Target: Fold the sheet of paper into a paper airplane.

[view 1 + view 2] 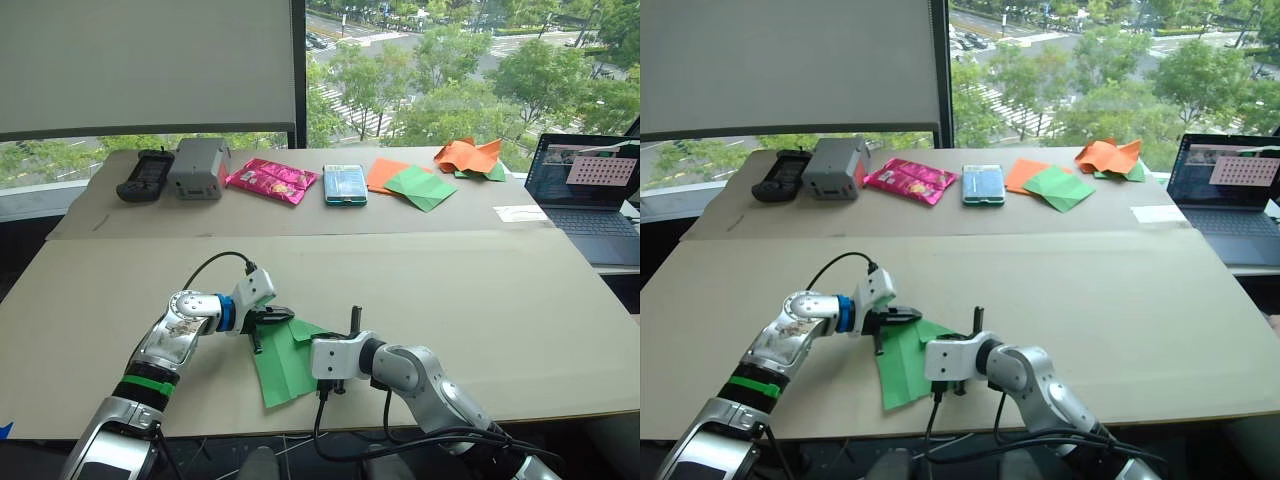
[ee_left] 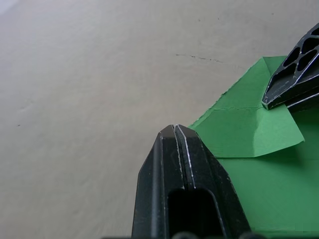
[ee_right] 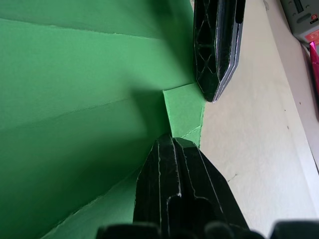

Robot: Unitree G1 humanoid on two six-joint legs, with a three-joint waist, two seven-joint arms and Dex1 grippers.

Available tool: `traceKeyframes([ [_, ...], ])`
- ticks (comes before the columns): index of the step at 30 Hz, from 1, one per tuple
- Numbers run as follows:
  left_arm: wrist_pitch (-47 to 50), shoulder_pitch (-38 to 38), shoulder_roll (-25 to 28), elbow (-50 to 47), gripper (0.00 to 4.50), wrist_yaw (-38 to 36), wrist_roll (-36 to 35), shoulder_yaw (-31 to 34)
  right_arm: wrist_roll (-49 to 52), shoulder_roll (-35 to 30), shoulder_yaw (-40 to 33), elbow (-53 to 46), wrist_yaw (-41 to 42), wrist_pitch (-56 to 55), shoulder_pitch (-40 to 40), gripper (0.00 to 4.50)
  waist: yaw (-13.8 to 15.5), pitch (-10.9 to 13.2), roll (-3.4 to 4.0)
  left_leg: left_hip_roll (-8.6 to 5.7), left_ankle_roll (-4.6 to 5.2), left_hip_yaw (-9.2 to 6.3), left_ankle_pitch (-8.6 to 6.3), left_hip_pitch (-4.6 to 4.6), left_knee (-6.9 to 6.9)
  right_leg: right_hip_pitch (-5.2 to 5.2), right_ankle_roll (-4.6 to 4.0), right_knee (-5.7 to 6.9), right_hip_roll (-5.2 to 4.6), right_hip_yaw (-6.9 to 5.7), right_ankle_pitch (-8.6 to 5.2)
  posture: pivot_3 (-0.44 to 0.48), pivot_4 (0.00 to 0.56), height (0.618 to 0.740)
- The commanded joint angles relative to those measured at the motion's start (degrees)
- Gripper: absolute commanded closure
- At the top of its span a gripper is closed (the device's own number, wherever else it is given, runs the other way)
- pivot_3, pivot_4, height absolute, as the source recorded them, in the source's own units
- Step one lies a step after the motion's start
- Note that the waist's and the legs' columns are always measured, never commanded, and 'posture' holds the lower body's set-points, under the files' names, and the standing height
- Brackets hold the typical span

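The sheet of paper (image 1: 283, 367) is bright green and lies partly folded near the front edge of the near table (image 1: 450, 290). A small corner flap (image 2: 246, 132) is turned over at its far end. My left gripper (image 2: 174, 129) is shut, and its tip rests at the paper's edge beside that flap. It reaches in from the left (image 1: 274, 317). My right gripper (image 3: 175, 142) is also shut, with its tip on the flap from the opposite side, close to the left gripper's fingers (image 3: 217, 55). Only the right gripper has paper between its fingers.
On the far table stand a black controller (image 1: 145, 175), a grey box (image 1: 198, 168), a pink packet (image 1: 272, 180) and a teal box (image 1: 344, 185). Further along are flat orange and green sheets (image 1: 412, 183) and a crumpled paper heap (image 1: 470, 158). An open laptop (image 1: 585, 190) sits at the right.
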Motion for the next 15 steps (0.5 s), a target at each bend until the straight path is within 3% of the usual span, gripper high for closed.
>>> traceKeyframes([
  [1, 1.8, -2.2, 0.3, -3.7, 4.50, -1.1, -3.3, 2.7, -0.6, 0.2, -0.2, 0.4, 0.6, 1.2, 0.8, 4.45, 0.0, 0.0, -0.03, 0.00, 0.00, 0.00, 0.00, 0.00, 0.00, -0.01, 0.00, 0.04, 0.00, 0.00, 0.00, 0.000, 0.150, 0.718],
  [15, -0.4, 1.4, 1.9, -1.8, 4.50, -0.8, 1.9, -1.0, -1.1, 0.6, -0.3, -0.1, 0.7, 2.1, 1.2, 4.45, 0.0, 0.0, -0.01, 0.00, -0.01, -0.01, 0.00, 0.06, 0.00, -0.04, 0.00, 0.15, -0.01, 0.00, 0.00, 0.000, 0.150, 0.718],
])
